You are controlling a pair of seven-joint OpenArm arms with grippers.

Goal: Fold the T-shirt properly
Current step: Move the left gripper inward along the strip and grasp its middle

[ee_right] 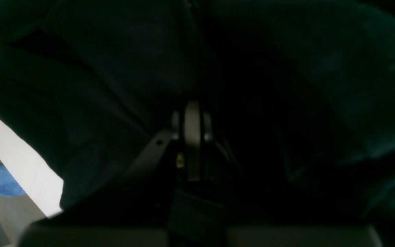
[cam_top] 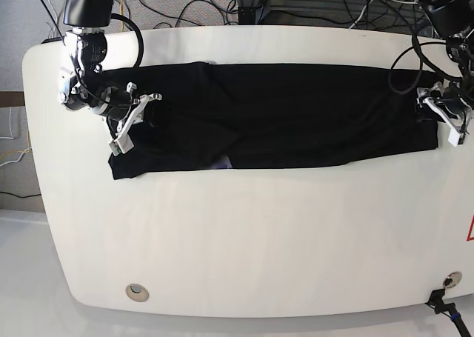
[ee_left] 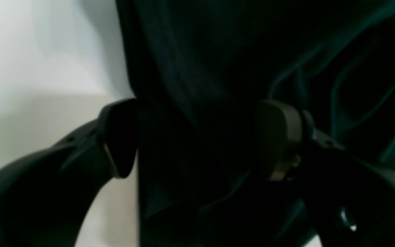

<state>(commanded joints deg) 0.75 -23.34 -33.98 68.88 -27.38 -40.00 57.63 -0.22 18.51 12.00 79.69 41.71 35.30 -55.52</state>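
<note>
The large black fabric T-shirt (cam_top: 274, 118) lies as a long band across the upper half of the white rounded table (cam_top: 244, 241). At frame left the right gripper (cam_top: 133, 124) pinches cloth, jaws together; at right the left gripper (cam_top: 442, 115) straddles the edge, jaws apart, probably for lifting both ends. Cables trail behind.

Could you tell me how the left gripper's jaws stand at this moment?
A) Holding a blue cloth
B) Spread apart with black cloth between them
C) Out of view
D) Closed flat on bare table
B: in the left wrist view the left gripper has its jaws wide apart, straddling the T-shirt.
</note>
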